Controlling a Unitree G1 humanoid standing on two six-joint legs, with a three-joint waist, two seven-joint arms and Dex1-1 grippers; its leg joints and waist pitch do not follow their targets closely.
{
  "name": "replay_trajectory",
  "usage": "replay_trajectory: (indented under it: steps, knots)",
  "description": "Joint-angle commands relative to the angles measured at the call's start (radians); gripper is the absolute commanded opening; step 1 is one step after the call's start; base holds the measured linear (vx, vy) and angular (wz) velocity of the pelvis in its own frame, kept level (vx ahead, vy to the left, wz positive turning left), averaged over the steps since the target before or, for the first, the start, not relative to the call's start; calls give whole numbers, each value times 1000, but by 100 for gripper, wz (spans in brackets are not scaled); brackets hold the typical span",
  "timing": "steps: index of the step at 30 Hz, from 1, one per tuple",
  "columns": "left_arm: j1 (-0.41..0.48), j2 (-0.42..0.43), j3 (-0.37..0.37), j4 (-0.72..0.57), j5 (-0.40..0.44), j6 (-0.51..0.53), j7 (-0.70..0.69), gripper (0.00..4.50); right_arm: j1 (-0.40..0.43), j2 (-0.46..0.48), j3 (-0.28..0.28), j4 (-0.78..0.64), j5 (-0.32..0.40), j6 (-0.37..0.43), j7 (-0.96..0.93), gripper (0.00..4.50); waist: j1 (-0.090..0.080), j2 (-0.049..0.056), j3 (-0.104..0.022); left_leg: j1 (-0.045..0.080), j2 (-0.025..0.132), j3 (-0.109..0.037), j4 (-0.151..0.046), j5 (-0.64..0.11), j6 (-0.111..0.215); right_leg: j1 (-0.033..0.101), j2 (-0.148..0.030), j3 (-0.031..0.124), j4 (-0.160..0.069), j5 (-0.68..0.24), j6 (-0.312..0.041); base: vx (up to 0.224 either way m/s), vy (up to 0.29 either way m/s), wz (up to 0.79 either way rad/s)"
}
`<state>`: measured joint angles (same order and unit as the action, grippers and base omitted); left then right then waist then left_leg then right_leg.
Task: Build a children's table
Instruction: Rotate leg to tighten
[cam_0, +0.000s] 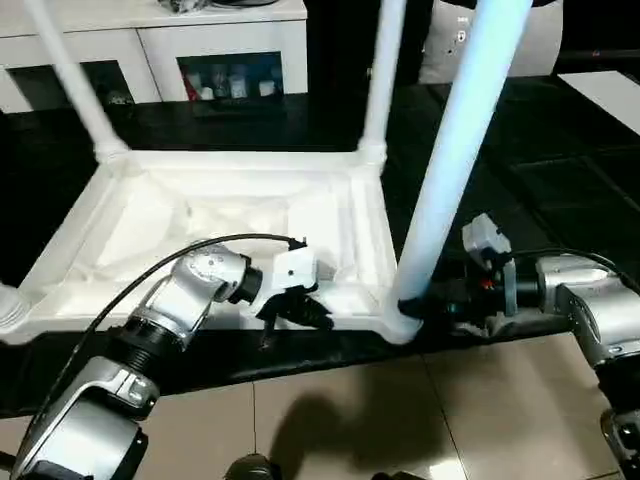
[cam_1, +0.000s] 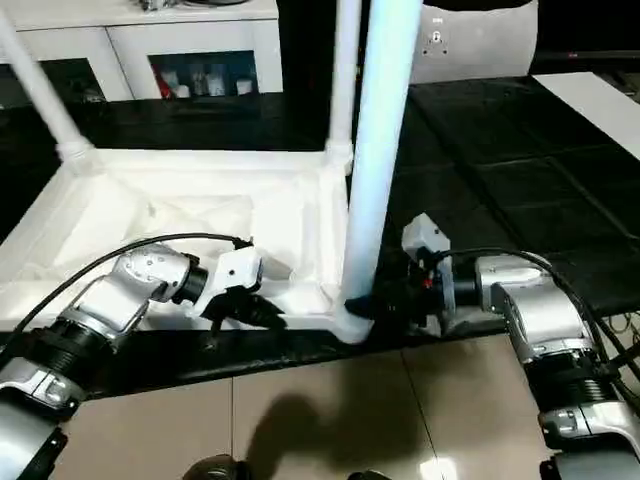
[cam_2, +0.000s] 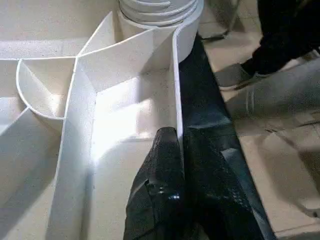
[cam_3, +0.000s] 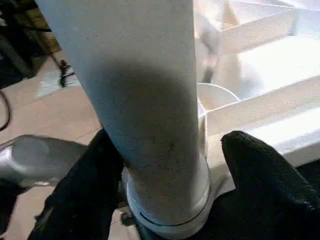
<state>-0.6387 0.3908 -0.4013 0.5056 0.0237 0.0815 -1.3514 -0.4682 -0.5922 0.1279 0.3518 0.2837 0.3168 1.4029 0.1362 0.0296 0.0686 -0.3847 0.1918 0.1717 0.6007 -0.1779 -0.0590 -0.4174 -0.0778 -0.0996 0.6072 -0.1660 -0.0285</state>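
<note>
The children's table lies upside down on the black work table, its ribbed white top (cam_0: 200, 215) facing up. Legs stand in the far left (cam_0: 75, 75), far right (cam_0: 383, 70) and near right (cam_0: 455, 150) sockets. My left gripper (cam_0: 300, 310) is shut on the top's near rim wall (cam_2: 176, 100), one finger (cam_2: 160, 165) on each side. My right gripper (cam_1: 375, 300) is open and straddles the base of the near right leg (cam_3: 145, 100) just above its socket. One finger (cam_3: 95, 165) touches the leg; the other (cam_3: 255, 160) stands apart.
The black work table (cam_0: 520, 150) ends just in front of the top's near rim, with tiled floor (cam_0: 400, 420) below. A white cabinet (cam_0: 150, 40) stands behind. A person's legs and shoe (cam_2: 280, 35) are on the floor beside the table's near right corner.
</note>
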Motion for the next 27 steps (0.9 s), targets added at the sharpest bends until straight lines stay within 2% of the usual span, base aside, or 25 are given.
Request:
replay_trajectory:
  steps: [1, 9, 12, 13, 14, 17, 19, 21, 22, 24, 25, 26, 27]
  knots:
    - [-32, -3, -23, -34, -17, -31, -61, 0, 9, -12, 7, -32, 20, 13, 24, 293, -2, -15, -75, 14, 44, -7, -62, -152, 94, 63, -76, 55, -79, -266, -192, 0, 0, 0]
    - [-33, -11, -21, -27, -17, -40, -60, 0, 22, -10, 14, -46, 44, 45, 54, 225, 7, -14, -78, 15, 44, -8, -61, -147, 89, 62, -76, 53, -77, -264, -190, 0, 0, 0]
    - [-24, -15, -15, -32, -21, -33, -53, 0, 26, -3, 14, -43, 50, 48, 61, 216, 7, -15, -79, 15, 44, -8, -61, -144, 86, 62, -76, 54, -76, -262, -188, 0, 0, 0]
    - [-20, -20, -9, -32, -21, -27, -38, 0, 30, 3, 12, -46, 51, 53, 57, 210, 7, -20, -80, 14, 43, -7, -60, -142, 86, 64, -75, 53, -76, -265, -186, 0, 0, 0]
    - [-20, -21, -8, -32, -21, -26, -35, 0, 30, 4, 12, -47, 52, 54, 56, 210, 9, -17, -79, 14, 43, -8, -61, -142, 86, 63, -76, 53, -77, -273, -184, 0, 0, 0]
    - [-15, -45, 12, -33, -15, 16, 32, 0, 37, 32, -1, -61, 56, 90, -14, 206, 9, -14, -79, 14, 43, -8, -60, -140, 82, 62, -75, 54, -77, -278, -179, 0, 0, 0]
    - [-21, -76, 30, -30, -1, 75, 123, 0, 24, 82, -17, -50, 23, 110, -148, 204, 6, -12, -77, 13, 40, -10, -61, -151, 72, 63, -76, 51, -80, -304, -173, 0, 0, 0]
    - [-27, -122, 60, -29, -4, 150, 221, 0, -4, 147, -45, -22, -8, 134, -311, 204, -5, -13, -73, 15, 38, -10, -64, -174, 49, 59, -75, 50, -87, -356, -161, 0, 0, 0]
    - [-32, -149, 77, -30, -8, 189, 270, 0, -24, 182, -64, 1, -21, 143, -396, 204, -11, -17, -73, 13, 33, -12, -66, -185, 34, 65, -76, 47, -90, -396, -144, 0, 0, 0]
    - [-42, -191, 100, -29, -9, 237, 342, 0, -55, 230, -88, 41, -43, 157, -517, 201, -29, -17, -71, 16, 32, -13, -68, -198, 18, 60, -75, 45, -96, -424, -135, 0, 0, 0]
    - [-45, -206, 107, -29, -9, 254, 366, 0, -65, 246, -95, 53, -52, 162, -558, 201, -36, -18, -76, 15, 28, -13, -65, -192, 21, 65, -75, 45, -95, -414, -132, 0, 0, 0]
    - [-55, -232, 116, -21, -5, 272, 412, 0, -78, 268, -98, 74, -75, 154, -621, 200, -46, -18, -74, 11, 29, -12, -66, -181, 28, 65, -72, 47, -93, -384, -137, 0, 0, 0]
    - [-55, -232, 116, -21, -5, 272, 412, 0, -78, 268, -98, 74, -75, 154, -621, 200, -48, -18, -75, 10, 27, -12, -64, -177, 32, 65, -71, 46, -94, -375, -138, 0, 0, 0]
